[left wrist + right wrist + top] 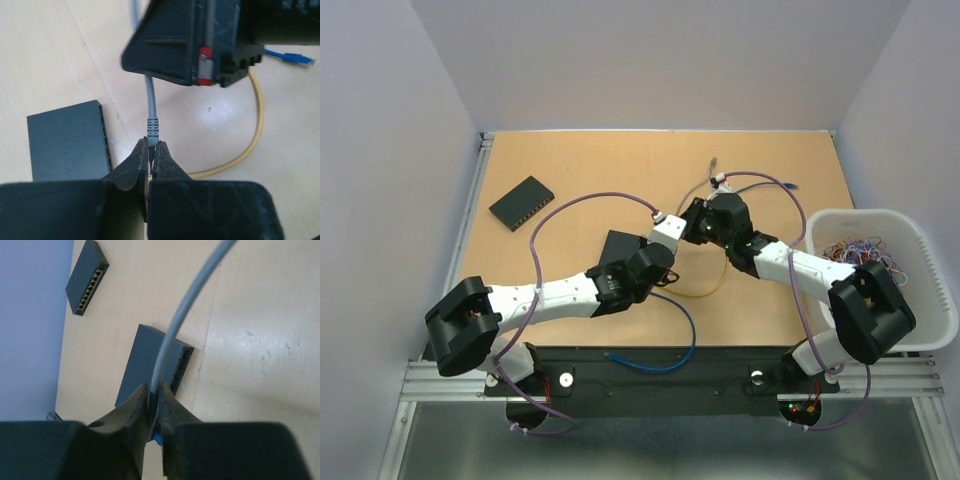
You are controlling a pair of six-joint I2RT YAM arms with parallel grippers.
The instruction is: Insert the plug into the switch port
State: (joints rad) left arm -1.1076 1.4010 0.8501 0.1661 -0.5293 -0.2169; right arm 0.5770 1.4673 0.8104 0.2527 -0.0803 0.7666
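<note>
the left gripper (151,150) is clamped shut on the small grey-booted plug (152,127) at the end of the thin grey cable (150,97). this holds the plug in the air, well above the dark grey rectangular switch (67,142), which lies on the pale wooden table (55,55) with its port face turned toward the plug. the right gripper (154,394) is pinched on the same cable further along, probably to pass it between the grippers; no port is entered yet, so this handover looks to be the step in hand.

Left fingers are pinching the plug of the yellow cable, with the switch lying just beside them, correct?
No. In the left wrist view the left fingers pinch the plug of the grey cable; the yellow cable only passes nearby. The switch lies on the table well below them.
</note>
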